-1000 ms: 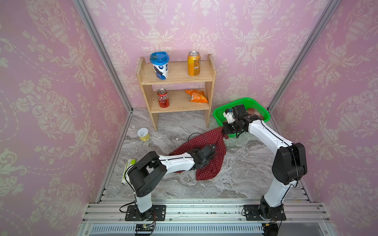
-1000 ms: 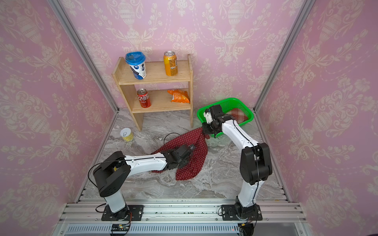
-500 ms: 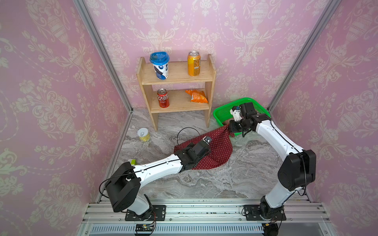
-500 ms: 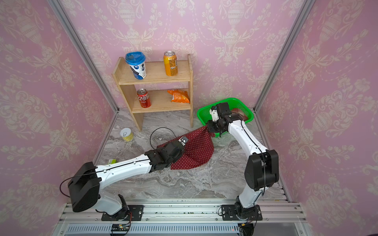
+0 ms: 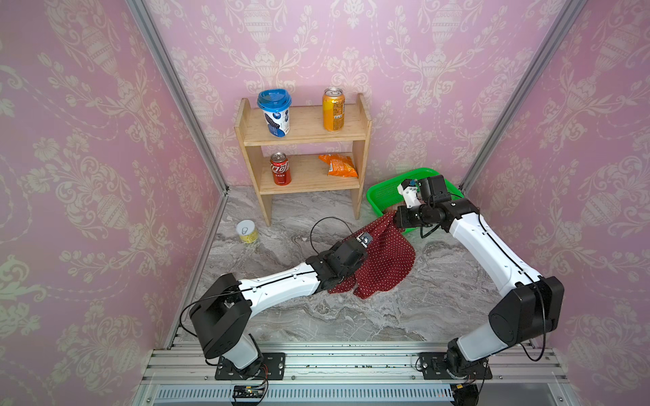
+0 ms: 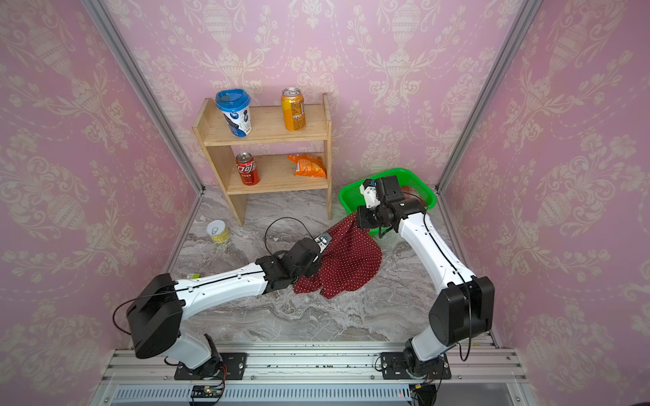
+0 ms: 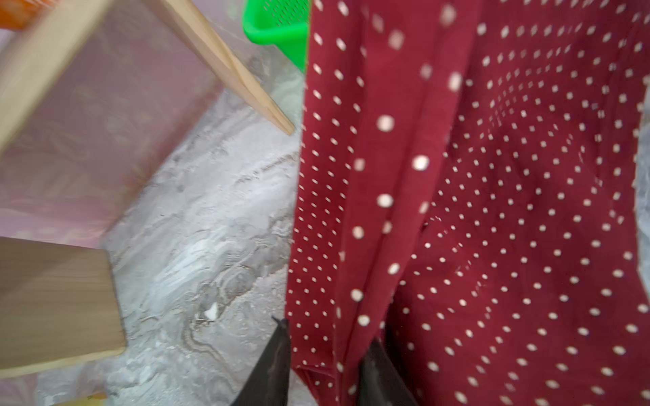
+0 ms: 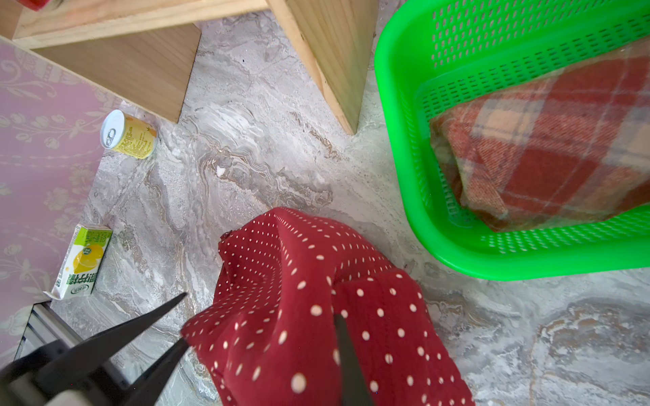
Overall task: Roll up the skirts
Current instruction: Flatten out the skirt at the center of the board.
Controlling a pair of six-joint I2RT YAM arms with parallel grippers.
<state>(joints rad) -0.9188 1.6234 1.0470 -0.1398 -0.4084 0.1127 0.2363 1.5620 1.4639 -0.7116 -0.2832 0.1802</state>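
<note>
two arms meet over the grey marbled tabletop (image 5: 351, 316), with open room along its front. the back edge is crowded, left to right, by a small yellow tin (image 5: 247, 232), a wooden two-tier shelf (image 5: 302, 130) and a green perforated plastic basket (image 5: 380, 193). the dark red polka-dot cloth skirt (image 5: 387, 260) slopes from the table up to the basket's near rim. the left gripper (image 7: 329, 330) stands part open around a fold of its edge. the right gripper (image 8: 262, 327) is clamped on a bunched corner. a second ago the left arm was folded back and the cloth trailed further left. the right wrist view best shows the red, cream and tan plaid skirt (image 8: 545, 147) lying inside the basket.
</note>
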